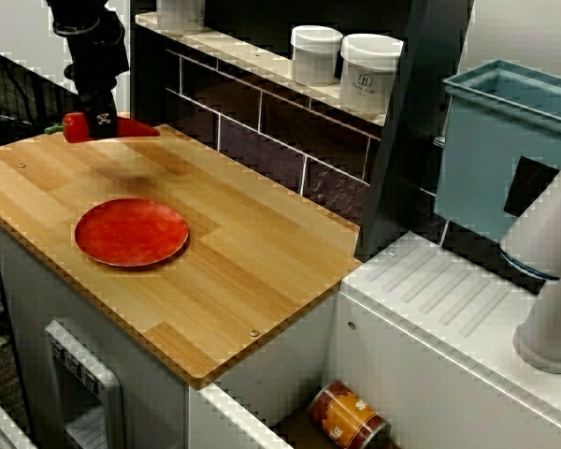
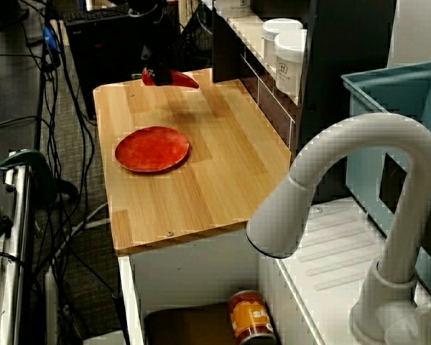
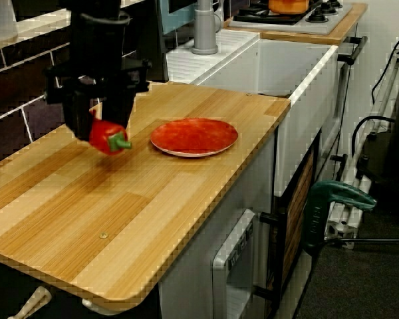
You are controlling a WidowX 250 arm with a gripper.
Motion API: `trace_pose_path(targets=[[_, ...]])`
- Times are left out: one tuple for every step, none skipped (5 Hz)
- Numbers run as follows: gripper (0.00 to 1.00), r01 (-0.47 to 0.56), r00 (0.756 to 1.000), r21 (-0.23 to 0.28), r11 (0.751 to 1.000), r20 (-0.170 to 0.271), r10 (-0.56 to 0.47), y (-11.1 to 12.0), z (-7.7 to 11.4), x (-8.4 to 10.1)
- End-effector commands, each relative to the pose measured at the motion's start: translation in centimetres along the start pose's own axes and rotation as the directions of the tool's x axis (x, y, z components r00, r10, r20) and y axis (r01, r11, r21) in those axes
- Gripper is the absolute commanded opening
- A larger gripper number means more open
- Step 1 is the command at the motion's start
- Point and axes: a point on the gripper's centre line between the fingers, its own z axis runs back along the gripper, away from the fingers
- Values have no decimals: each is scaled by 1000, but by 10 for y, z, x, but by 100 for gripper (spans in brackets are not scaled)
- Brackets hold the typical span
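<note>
Clamps the black hand (image 3: 98,125) shut on a red pepper (image 3: 109,138), as seen in the view from the side. Grips it across the glossy red body, with the green stem and the tapered end poking out on opposite sides of the fingers. Holds the pepper in the air, clear of the wood, over a soft shadow. Shows, in the view from above, the pepper's tapered end jutting sideways past the hand, above a far corner of the wooden counter (image 1: 262,271). Sets a round red plate (image 1: 131,231) flat on the boards near the hand, apart from the pepper and closer to the middle of the counter. Butts the counter against a white ribbed drainboard (image 1: 449,299), with an orange-labelled can (image 1: 348,419) lying on its side in the recess below the joint. Curves a white faucet (image 2: 366,133) large across the view from the sink. Lines the back with a dark tiled wall (image 1: 262,131) and a shelf (image 1: 248,54) carrying white jars (image 1: 369,75), beside a teal bin (image 1: 505,140). Fills the floor beyond with black cables (image 2: 65,108), a green clamp (image 3: 336,199) and, farthest off in the view from the side, a stove (image 3: 299,16) bearing an orange pot (image 3: 289,5).
</note>
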Motion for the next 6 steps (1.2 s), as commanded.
trace_pose_path(targets=[[0,-4,1000,38,999,-21,5,7,-5,-4],[0,-5,999,31,1000,-47,7,3,-15,-5],[100,-67,996,-3,998,-54,67,-1,-9,-10],[100,-66,996,-29,997,-64,64,-2,-3,-10],[100,-82,995,-70,994,-62,78,1,11,-11],[100,-127,991,-83,989,-43,123,9,27,-16]])
